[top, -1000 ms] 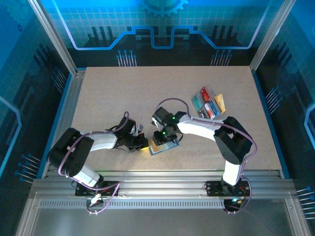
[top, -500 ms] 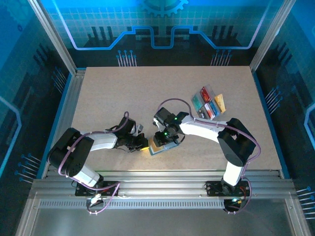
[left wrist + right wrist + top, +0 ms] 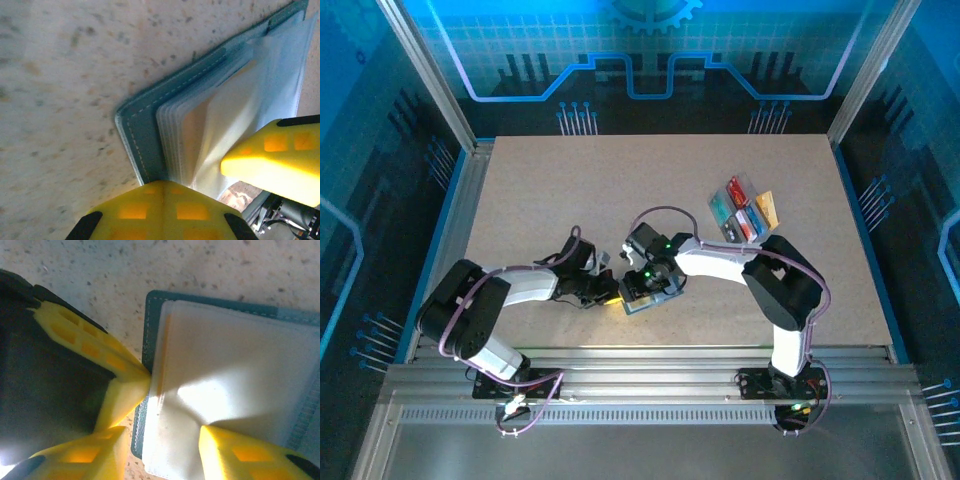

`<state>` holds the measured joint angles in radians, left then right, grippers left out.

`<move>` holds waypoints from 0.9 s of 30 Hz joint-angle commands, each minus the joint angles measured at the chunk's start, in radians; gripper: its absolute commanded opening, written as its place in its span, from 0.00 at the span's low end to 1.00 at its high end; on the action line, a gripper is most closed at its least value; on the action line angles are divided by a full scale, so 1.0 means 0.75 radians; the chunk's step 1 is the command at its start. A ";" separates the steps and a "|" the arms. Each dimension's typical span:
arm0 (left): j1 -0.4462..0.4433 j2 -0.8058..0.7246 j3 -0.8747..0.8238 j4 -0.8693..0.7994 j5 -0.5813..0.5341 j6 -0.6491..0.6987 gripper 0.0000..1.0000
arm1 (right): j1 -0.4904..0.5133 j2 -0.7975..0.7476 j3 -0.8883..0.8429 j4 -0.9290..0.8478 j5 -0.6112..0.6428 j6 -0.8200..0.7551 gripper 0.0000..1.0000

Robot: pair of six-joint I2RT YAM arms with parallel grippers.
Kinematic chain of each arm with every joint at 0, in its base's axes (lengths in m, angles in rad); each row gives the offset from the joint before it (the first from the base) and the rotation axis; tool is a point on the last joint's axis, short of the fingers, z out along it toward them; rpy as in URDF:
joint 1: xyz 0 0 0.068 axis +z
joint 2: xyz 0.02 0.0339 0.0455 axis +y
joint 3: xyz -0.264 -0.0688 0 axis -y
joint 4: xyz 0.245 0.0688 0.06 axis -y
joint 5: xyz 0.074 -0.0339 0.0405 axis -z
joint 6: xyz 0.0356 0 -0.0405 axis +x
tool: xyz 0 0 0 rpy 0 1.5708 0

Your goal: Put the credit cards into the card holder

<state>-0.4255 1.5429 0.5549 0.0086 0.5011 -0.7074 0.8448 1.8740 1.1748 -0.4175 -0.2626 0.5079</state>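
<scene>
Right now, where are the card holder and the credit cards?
card holder (image 3: 142, 131), left wrist view, its stitched blue cover.
credit cards (image 3: 745, 214), top external view, middle of the group.

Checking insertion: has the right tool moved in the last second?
Yes. The right tool slid left over the slate-blue folding wallet, away from the clear plastic card tray.

Over last second right gripper (image 3: 644, 284) slides left across card holder (image 3: 650, 305), ending closer to left gripper (image 3: 610, 291); right elbow (image 3: 782, 285) swings left, inward over worktop (image 3: 550, 190).
</scene>
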 commanded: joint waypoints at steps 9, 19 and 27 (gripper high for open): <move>0.079 -0.280 0.023 -0.262 -0.024 -0.006 0.06 | -0.060 -0.072 -0.046 0.096 -0.188 0.025 0.51; 0.045 -0.300 0.143 -0.333 -0.031 0.013 0.08 | -0.158 -0.274 -0.031 -0.036 -0.154 -0.033 0.51; -0.033 -0.189 0.293 -0.332 -0.077 0.011 0.07 | -0.321 -0.428 -0.069 -0.176 0.028 -0.056 0.28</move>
<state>-0.4397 1.3647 0.7319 -0.2241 0.4606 -0.7063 0.6365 1.6253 1.1431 -0.4686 -0.3229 0.4770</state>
